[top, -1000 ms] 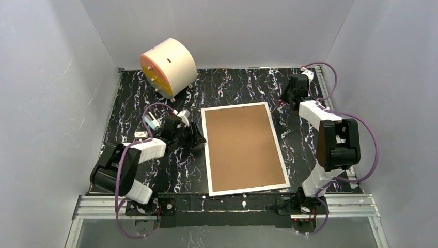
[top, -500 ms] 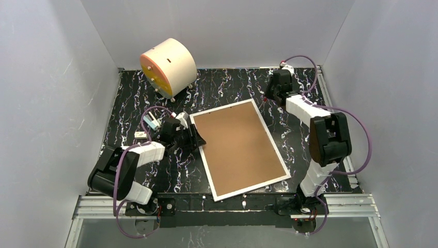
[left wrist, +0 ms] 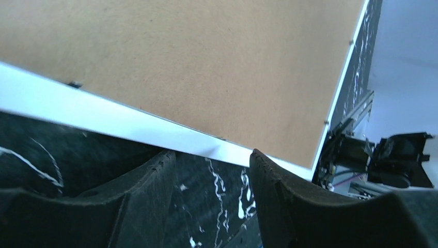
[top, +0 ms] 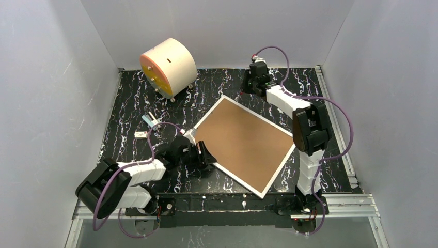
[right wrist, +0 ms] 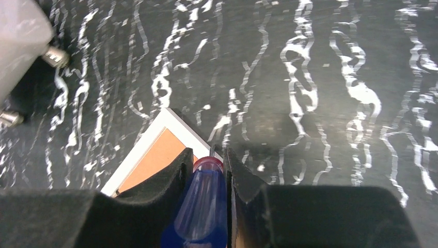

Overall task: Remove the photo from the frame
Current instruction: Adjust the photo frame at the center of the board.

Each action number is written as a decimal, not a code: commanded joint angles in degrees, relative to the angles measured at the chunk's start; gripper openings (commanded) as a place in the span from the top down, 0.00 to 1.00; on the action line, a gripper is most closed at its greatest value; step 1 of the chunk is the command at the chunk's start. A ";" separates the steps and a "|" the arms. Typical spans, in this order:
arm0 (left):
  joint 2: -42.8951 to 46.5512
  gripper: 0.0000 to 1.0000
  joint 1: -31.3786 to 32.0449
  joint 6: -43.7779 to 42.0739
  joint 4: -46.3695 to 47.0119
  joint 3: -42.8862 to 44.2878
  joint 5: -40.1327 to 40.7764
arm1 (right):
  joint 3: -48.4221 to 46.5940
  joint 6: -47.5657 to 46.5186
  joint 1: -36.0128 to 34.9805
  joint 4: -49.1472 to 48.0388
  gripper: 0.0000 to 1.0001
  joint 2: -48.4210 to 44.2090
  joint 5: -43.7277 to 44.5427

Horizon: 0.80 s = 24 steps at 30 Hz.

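Note:
The frame point(top: 243, 142) lies face down at a slant, its brown back panel up and a thin white border round it. The photo is hidden under that panel. My left gripper point(top: 204, 155) stands open at the frame's near-left edge, and its fingertips point(left wrist: 164, 160) almost touch the white border point(left wrist: 103, 111) with nothing between them. My right gripper point(top: 247, 88) is at the frame's far corner point(right wrist: 168, 121), shut on a blue-handled tool point(right wrist: 204, 206) with a red collar. The tool's thin metal tip points down beside that corner.
A cream cylinder with an orange face point(top: 168, 67) stands on small feet at the back left. Two small white pieces point(top: 140, 134) point(top: 151, 120) lie on the black marbled table left of the frame. Grey walls close in on three sides.
The frame has turned counter-clockwise, its far end swinging left. The right gripper moved left along the back with it. The left gripper slid nearer and to the right along the frame's edge.

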<state>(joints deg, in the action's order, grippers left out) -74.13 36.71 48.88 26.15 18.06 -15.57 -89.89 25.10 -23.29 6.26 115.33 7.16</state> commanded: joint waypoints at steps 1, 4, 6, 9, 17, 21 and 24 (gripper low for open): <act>3.37 0.46 3.54 5.50 1.15 -2.91 6.26 | -4.45 0.21 -3.80 3.27 0.99 1.39 -9.84; 3.05 0.46 5.13 6.98 3.36 -3.70 6.93 | -4.38 -0.74 -5.61 3.10 0.99 1.62 -10.53; 2.12 0.46 6.72 8.10 4.61 -3.66 7.64 | -3.77 -1.08 -6.74 2.41 0.99 1.49 -10.90; 1.09 0.46 9.67 9.69 7.03 -3.73 8.85 | -3.20 -1.88 -8.09 1.56 0.99 1.37 -12.27; -3.71 0.46 17.47 13.10 12.86 -2.47 13.63 | -3.15 -5.50 -12.15 3.04 0.99 1.00 -13.49; -7.46 0.46 21.11 13.85 15.24 -0.70 14.75 | -2.12 -7.95 -14.35 4.11 0.99 0.29 -13.07; -10.19 0.46 23.39 14.75 18.23 0.32 14.78 | -0.43 -9.68 -16.07 4.14 0.99 -1.00 -12.66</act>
<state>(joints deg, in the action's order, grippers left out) -80.88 58.54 63.59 40.49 16.12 -8.71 -92.14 16.47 -34.98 3.77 116.86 2.33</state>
